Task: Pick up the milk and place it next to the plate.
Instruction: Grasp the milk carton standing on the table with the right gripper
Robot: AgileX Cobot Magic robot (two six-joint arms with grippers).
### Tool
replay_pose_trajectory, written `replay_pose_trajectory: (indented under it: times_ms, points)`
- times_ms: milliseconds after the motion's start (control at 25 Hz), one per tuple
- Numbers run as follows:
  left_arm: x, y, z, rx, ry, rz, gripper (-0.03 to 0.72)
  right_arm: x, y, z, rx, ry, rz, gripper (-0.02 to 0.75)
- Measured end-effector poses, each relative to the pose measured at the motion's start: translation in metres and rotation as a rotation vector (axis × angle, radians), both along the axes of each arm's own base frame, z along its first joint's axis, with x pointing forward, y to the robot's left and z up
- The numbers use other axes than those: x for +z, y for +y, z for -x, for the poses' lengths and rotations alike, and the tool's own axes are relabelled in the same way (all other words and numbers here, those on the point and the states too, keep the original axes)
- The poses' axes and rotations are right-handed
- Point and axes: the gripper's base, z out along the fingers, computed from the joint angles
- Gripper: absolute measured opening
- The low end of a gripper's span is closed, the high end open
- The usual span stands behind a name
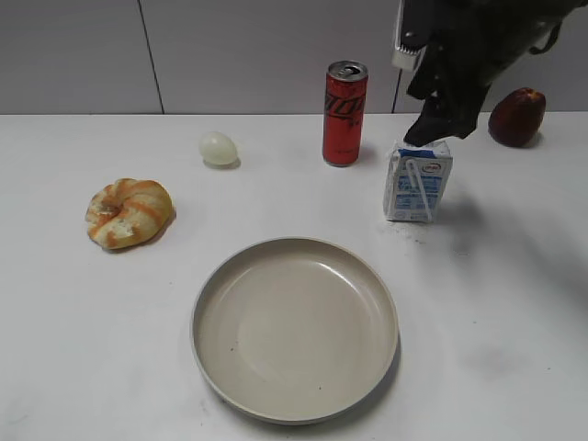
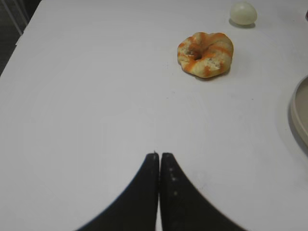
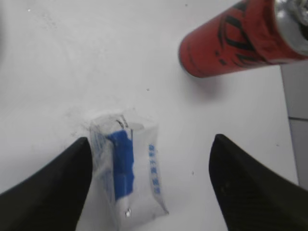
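Your milk carton (image 1: 418, 181) stands upright right of the red can (image 1: 344, 113), beyond the plate (image 1: 294, 342). It's probably light with thin, crushable walls: squeeze its flat sides gently. The right gripper (image 3: 149, 178) hovers above, spread wide; the left gripper (image 2: 159, 161) is closed, empty.

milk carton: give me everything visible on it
The milk is a small white carton with blue print, a gable top with a blue ridge, and a white straw slanting across its front. It looks like coated paperboard. It stands upright on the white table, right of the red can and beyond the plate, apart from both. The right gripper is open above its top, not yet around it; contact is unclear.
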Motion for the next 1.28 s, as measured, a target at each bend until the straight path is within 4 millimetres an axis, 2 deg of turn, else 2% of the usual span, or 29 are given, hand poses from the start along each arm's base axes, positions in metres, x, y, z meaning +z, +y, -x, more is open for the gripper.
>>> replay_pose_trajectory:
  times_ms: [120,240,560,720,960,1160,1280]
  points:
    - [0.0,0.0,0.0,0.0,0.0,0.0,0.007,-0.019,0.007,-0.004,0.02,0.048,0.011,0.571]
    - [0.0,0.0,0.0,0.0,0.0,0.0,0.007,-0.032,0.005,-0.006,0.038,0.07,0.059,0.571]
    - [0.0,0.0,0.0,0.0,0.0,0.0,0.007,-0.045,0.001,-0.01,0.065,0.07,0.131,0.571]
    - [0.0,0.0,0.0,0.0,0.0,0.0,0.007,-0.06,0.001,-0.012,0.07,0.098,0.143,0.563]
    - [0.0,0.0,0.0,0.0,0.0,0.0,0.007,-0.075,0.001,-0.014,0.076,0.124,0.159,0.452]
    - [0.0,0.0,0.0,0.0,0.0,0.0,0.007,-0.075,0.001,-0.014,0.075,0.133,0.158,0.282]
    - [0.0,0.0,0.0,0.0,0.0,0.0,0.007,-0.072,0.001,-0.013,0.073,0.138,0.156,0.279]
